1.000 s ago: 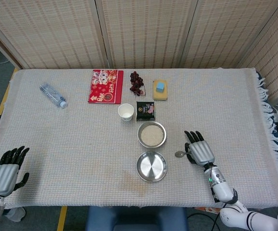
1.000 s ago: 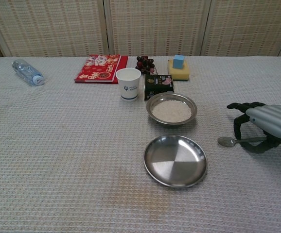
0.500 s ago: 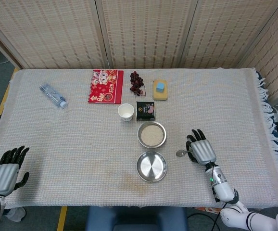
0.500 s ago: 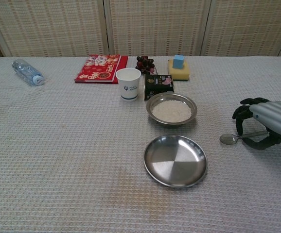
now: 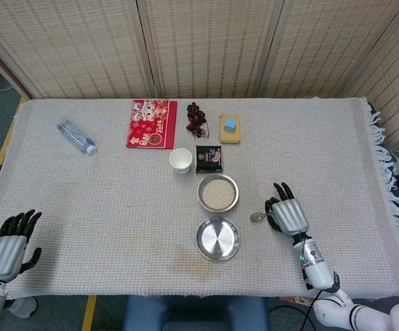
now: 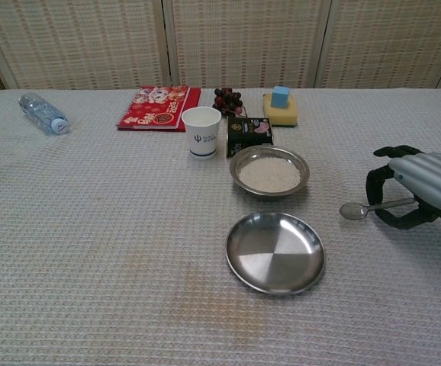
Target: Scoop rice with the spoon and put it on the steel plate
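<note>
Right hand [image 6: 419, 194], at the right edge of the chest view, grasps the spoon [image 6: 364, 208] by its handle, bowl end pointing toward frame centre. Steel plate [image 6: 275, 252] lies lower centre; the rice bowl [image 6: 269, 171] sits just above it. Left hand [image 5: 10, 245], lower left in the head view, hovers above the table [image 5: 103, 207], fingers mostly open, holding nothing.

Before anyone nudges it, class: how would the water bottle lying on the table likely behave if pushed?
The water bottle lies on its side, so it would probably roll. It looks like thin clear plastic, likely light and easily squeezed. The woven tablecloth may slow it.
</note>
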Controlling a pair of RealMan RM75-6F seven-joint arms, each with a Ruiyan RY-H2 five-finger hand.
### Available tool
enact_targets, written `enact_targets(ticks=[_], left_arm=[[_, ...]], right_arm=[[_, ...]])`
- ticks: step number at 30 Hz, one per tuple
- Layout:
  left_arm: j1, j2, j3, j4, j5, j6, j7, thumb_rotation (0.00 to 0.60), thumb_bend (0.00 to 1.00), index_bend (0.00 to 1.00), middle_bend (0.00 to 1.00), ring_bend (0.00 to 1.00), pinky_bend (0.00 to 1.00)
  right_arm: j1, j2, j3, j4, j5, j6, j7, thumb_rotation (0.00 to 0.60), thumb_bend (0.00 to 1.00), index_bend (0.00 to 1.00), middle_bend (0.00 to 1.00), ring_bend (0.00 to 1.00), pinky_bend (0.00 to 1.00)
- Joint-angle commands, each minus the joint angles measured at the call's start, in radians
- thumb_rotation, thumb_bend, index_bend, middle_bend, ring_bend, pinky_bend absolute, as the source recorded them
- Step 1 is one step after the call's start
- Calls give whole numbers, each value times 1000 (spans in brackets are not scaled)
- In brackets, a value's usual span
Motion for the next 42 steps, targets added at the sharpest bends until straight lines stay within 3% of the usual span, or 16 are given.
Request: enact_targets(ticks=[1,22,32,42], left_arm=[[-1,1,0,-2,0,0,1,600,421,0,0,0,81],[-1,4,1,-2,4,0,-8,600,418,0,0,0,83],[1,7,7,-8,16,4,-12,600,418,0,0,0,83],[7,9,13,-16,35,18,-13,600,420,0,0,0,84]], right_arm=[[-1,-1,1,2,-1,3,-1,600,367,903,520,71,0],[18,49,34,-64,29,-32,-25,600,371,954,557,112,15],[100,149,103,-198,46,-66,-176,600,372,954,557,112,15],[265,121,166,-186,116,-209,-370,600,372,953,559,112,15]])
